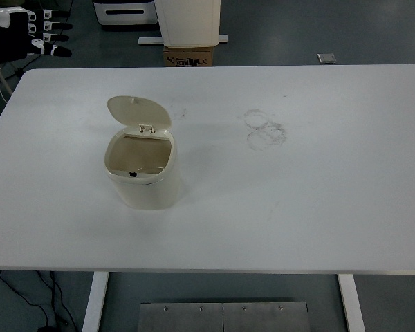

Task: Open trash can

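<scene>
Nearest the camera, the front stretch of the white tabletop (277,228) lies bare, and just beyond it, left of centre, stands the cream trash can (144,176), upright on the surface. Its lid (138,112) is already tipped back on the hinge at the can's twelve o'clock side, standing open, so the mouth gapes and the pale inside is plain to see; judged from that, the opening looks done. Further out, toward two o'clock from the can, some faint ring marks (265,128) smudge the surface, well apart from it. And way up at the far left corner, off the tabletop altogether, there's the left hand (47,33), dark fingers stretched out loose and apart, gripping nothing. From that hand the can lies toward roughly five o'clock, well apart, with the lid's raised edge as the part facing it. The can's hinge line runs nine to three. No right arm shows at all, so the left is the only one placed for anything. Beyond the far edge sit a cardboard box (189,57) and a white bin (188,21).
</scene>
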Robot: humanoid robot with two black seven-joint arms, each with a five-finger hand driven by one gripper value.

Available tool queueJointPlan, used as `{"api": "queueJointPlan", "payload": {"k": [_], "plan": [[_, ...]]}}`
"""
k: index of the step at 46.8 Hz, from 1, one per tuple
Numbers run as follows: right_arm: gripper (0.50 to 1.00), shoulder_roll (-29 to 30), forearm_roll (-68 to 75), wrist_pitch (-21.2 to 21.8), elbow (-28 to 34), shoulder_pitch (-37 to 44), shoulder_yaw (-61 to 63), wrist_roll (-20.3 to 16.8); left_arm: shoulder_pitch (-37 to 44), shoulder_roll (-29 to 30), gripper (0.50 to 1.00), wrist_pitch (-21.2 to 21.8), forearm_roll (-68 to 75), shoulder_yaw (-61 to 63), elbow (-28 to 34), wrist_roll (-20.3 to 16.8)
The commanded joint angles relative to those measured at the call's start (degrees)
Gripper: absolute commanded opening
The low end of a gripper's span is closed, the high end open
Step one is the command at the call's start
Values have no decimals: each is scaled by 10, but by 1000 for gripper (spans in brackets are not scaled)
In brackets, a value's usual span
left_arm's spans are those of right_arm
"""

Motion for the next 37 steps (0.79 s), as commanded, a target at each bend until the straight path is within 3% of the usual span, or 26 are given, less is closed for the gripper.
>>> {"api": "queueJointPlan", "payload": {"k": [1, 16, 29, 37], "plan": [[991, 0, 0, 0, 0, 0, 0, 0, 34, -2, 1000, 34, -6, -38, 27, -5], [991, 0, 0, 0, 0, 0, 0, 0, 145, -8, 1000, 70, -24, -187, 111, -8], [991, 0, 0, 0, 0, 0, 0, 0, 209, -62, 1000, 62, -51, -308, 243, -8], [991, 0, 0, 0, 0, 0, 0, 0, 243, -82, 1000, 61, -52, -365, 263, -13]]}}
